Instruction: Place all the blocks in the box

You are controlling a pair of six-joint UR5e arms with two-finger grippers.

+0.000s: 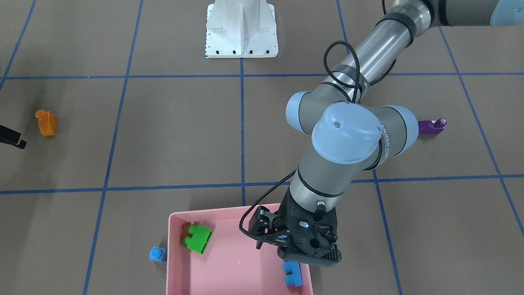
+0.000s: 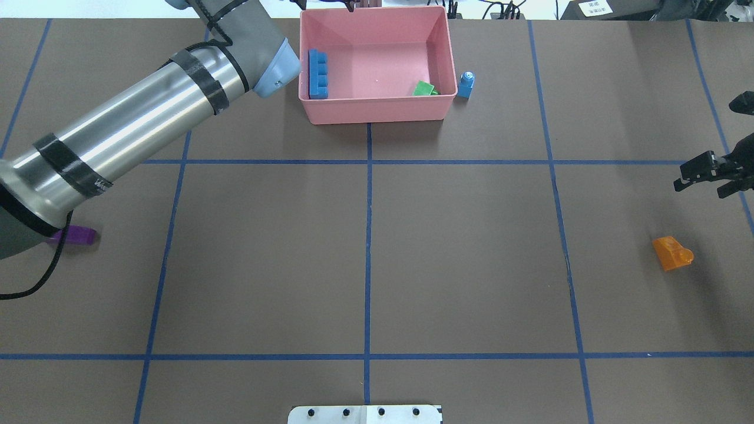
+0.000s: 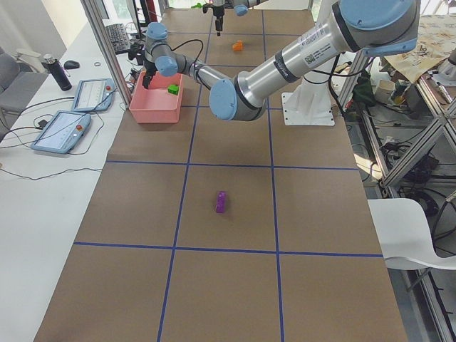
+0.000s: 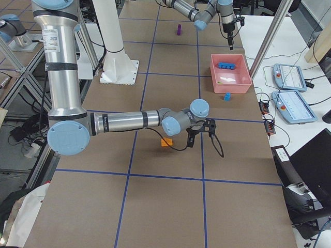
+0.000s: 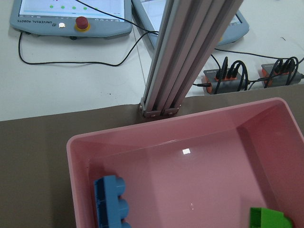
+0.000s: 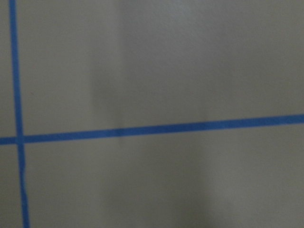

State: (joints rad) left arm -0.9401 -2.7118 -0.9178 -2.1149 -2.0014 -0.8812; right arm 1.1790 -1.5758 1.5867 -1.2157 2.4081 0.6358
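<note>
The pink box stands at the far middle of the table and also shows in the front view. The long blue block and the green block lie inside it. The tiny blue block stands on the table just outside the box's right wall. The orange block lies at the right. The purple block lies at the left, partly under my left arm. My left gripper hangs over the box above the long blue block, its fingers hidden. My right gripper is open and empty, beyond the orange block.
The white robot base stands at the near middle edge. Beyond the box are an aluminium post, cables and teach pendants. My left arm spans the table's left side.
</note>
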